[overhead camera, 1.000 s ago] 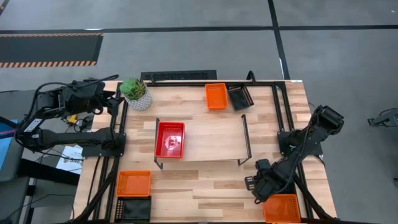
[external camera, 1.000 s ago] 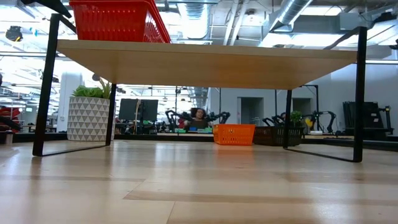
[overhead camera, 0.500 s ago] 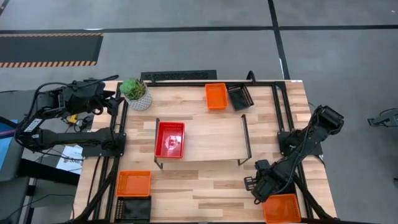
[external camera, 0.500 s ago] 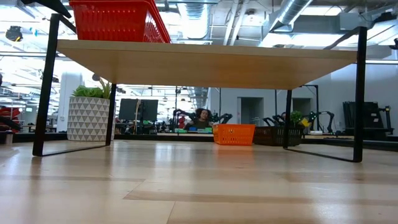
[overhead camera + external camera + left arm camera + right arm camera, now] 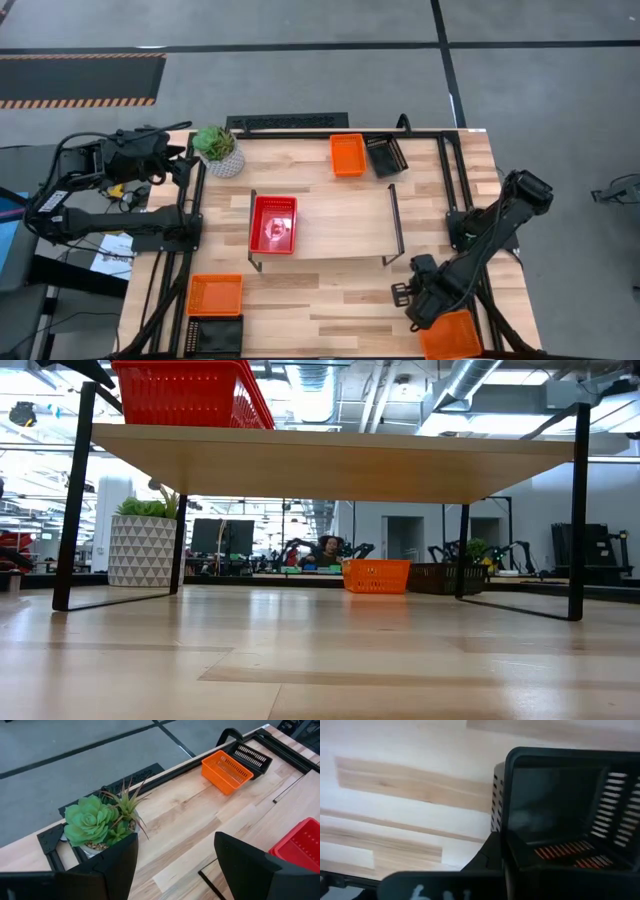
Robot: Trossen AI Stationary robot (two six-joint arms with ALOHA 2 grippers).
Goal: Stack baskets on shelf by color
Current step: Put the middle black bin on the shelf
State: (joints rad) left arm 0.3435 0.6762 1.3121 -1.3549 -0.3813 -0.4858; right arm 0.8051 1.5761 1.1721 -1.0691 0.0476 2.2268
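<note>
The right hand is at the near right corner of the desk, its fingers closed on the rim of a black basket that it is lifting out of an orange basket; orange mesh shows through the black slots in the right wrist view. The left hand waits with fingers wide apart and holding nothing, beyond the far left edge beside the potted plant. On the shelf a red basket lies at the left end. An orange basket and a black basket sit side by side at the far edge; another orange basket and a black one are at the near left corner.
</note>
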